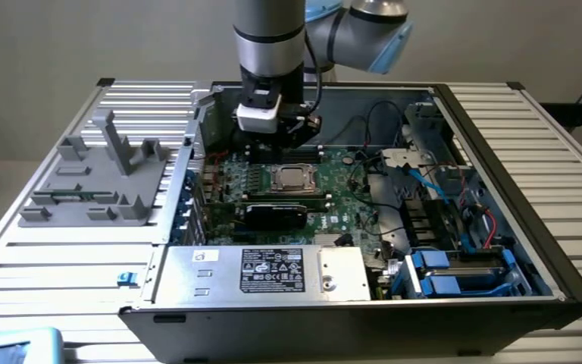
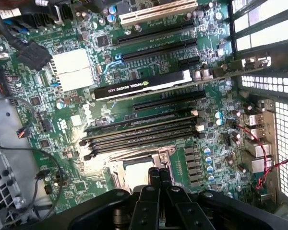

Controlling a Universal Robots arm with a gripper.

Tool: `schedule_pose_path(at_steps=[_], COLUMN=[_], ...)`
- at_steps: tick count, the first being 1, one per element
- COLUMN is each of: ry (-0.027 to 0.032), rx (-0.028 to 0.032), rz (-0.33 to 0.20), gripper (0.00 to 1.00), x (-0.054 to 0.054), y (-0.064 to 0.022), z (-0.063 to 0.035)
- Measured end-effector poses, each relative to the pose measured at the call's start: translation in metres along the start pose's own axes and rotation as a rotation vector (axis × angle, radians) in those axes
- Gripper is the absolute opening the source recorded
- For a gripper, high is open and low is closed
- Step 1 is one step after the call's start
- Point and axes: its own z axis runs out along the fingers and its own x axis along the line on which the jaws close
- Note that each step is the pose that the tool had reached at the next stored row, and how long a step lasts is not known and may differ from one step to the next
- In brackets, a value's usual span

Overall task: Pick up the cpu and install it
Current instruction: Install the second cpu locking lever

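Note:
The cpu, a small shiny silver-beige square, lies flat in the metal-framed socket on the green motherboard inside the open computer case. My gripper hangs just above and behind the socket, apart from the chip. In the wrist view the black fingers stand pressed together with nothing between them. The pale cpu shows just past their tips, partly hidden by them.
A black graphics card and memory sticks lie in front of the socket. The silver power supply fills the case's near side. Cables and blue drive bays sit at the exterior view's right, a grey fixture at its left.

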Motion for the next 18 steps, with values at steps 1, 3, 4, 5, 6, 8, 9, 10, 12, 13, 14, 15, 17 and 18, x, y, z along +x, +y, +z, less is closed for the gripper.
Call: schedule_pose_path(at_steps=[1,3,4,5,6,8,9,10,12,13,14,15,17,18], ry=[0.0008,0.0022,0.0029,0.0033,0.0037,0.0044,0.0046,0.0047,0.0049,0.0048,0.0047,0.0046,0.0046,0.0046], rx=[-0.0043,-0.0098,-0.0122,-0.0144,-0.0164,-0.0192,-0.0201,-0.0208,-0.0212,-0.0212,-0.0214,-0.0213,-0.0219,-0.0220], rz=[0.000,0.000,0.000,-0.001,-0.001,-0.001,-0.001,-0.001,-0.001,-0.001,-0.001,-0.001,-0.001,-0.001], gripper=[0.11,0.11,0.11,0.11,0.11,0.11,0.11,0.11,0.11,0.11,0.11,0.11,0.11,0.11], x=[0.002,0.006,0.008,0.009,0.011,0.014,0.015,0.016,0.021,0.023,0.024,0.024,0.024,0.024], y=[-0.0010,-0.0031,-0.0043,-0.0056,-0.0073,-0.0106,-0.0123,-0.0139,-0.0160,-0.0169,-0.0170,-0.0170,-0.0171,-0.0171], z=[-0.0018,-0.0051,-0.0068,-0.0084,-0.0102,-0.0136,-0.0150,-0.0160,-0.0168,-0.0168,-0.0168,-0.0168,-0.0168,-0.0168])
